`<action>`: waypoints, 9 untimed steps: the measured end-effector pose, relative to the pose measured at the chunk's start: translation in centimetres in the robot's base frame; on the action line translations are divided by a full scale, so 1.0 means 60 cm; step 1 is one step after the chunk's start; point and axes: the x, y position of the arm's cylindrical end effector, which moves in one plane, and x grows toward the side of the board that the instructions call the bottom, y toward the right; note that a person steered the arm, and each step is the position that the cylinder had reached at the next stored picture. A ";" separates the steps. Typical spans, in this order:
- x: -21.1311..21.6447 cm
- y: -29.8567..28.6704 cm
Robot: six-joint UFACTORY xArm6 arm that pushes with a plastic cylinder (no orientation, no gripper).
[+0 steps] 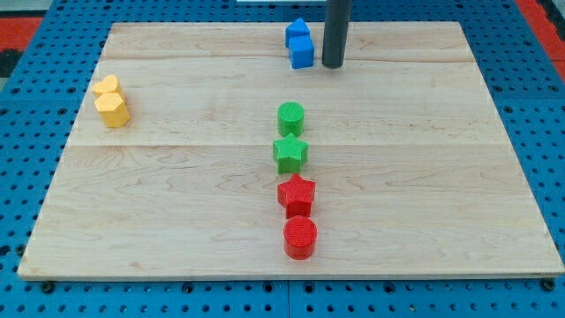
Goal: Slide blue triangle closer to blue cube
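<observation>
The blue triangle (297,31) sits at the view's top centre of the wooden board (177,194). The blue cube (303,52) lies just below it, and the two appear to touch. My tip (332,65) is the lower end of the dark rod. It rests on the board just to the right of the blue cube, a small gap apart.
A green cylinder (290,117) and a green star (290,152) stand in the board's middle. A red star (297,194) and a red cylinder (300,237) lie below them. Two yellow blocks (111,101) sit together at the view's left.
</observation>
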 end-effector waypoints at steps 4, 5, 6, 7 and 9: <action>0.055 -0.303; 0.013 -0.402; -0.022 -0.436; -0.034 -0.436; 0.050 -0.084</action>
